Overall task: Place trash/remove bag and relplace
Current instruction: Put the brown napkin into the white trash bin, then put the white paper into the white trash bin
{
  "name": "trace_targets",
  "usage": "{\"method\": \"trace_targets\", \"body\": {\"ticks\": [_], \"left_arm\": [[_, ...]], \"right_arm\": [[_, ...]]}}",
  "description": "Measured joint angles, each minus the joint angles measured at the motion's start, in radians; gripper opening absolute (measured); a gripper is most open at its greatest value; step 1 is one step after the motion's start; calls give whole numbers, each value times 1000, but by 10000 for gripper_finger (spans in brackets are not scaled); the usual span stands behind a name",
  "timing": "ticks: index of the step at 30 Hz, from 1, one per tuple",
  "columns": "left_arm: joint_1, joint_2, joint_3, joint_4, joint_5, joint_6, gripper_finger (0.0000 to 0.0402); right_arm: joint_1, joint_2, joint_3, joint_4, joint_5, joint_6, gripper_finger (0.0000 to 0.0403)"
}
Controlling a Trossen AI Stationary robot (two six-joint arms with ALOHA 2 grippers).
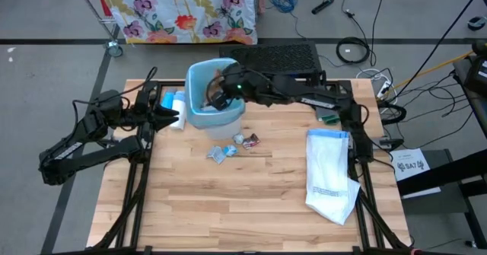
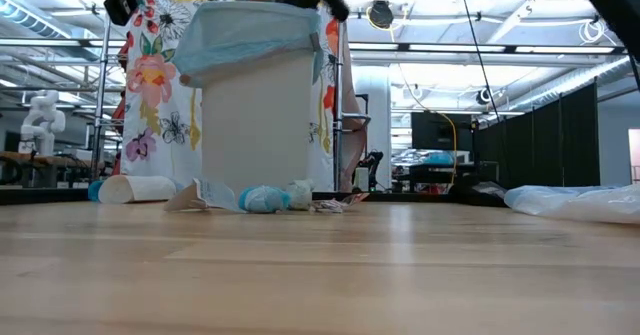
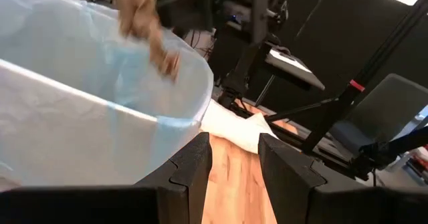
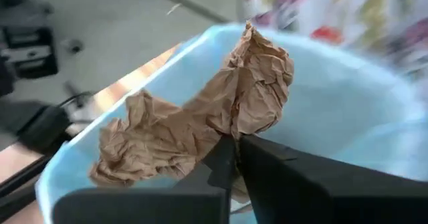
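Right gripper (image 4: 234, 154) hangs over the bin (image 1: 215, 116) mouth, fingers pinched on a crumpled brown paper scrap (image 4: 200, 127); best let go only once it is well inside the blue liner (image 4: 348, 97), clear of the rim. Left gripper (image 3: 234, 167), fingers parted and empty, waits just beside the bin. Remaining scraps (image 1: 232, 146) lie near the bin; its inside is partly visible.
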Motion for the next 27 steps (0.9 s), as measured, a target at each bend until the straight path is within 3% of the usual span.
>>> {"method": "trace_targets", "body": {"ticks": [5, 14, 21, 27], "left_arm": [[0, 0, 0, -14, 0, 7, 130], [0, 0, 0, -71, 0, 8, 130], [0, -2, 61, -156, -11, 99, 130], [0, -2, 199, -342, -183, 163, 130]], "right_arm": [[-39, 17, 0, 2, -188, 48, 77], [-55, -32, 1, -6, -204, 55, 165], [-46, -83, 1, -112, -211, 168, 182], [-10, -164, 1, -315, -204, 227, 179]]}}
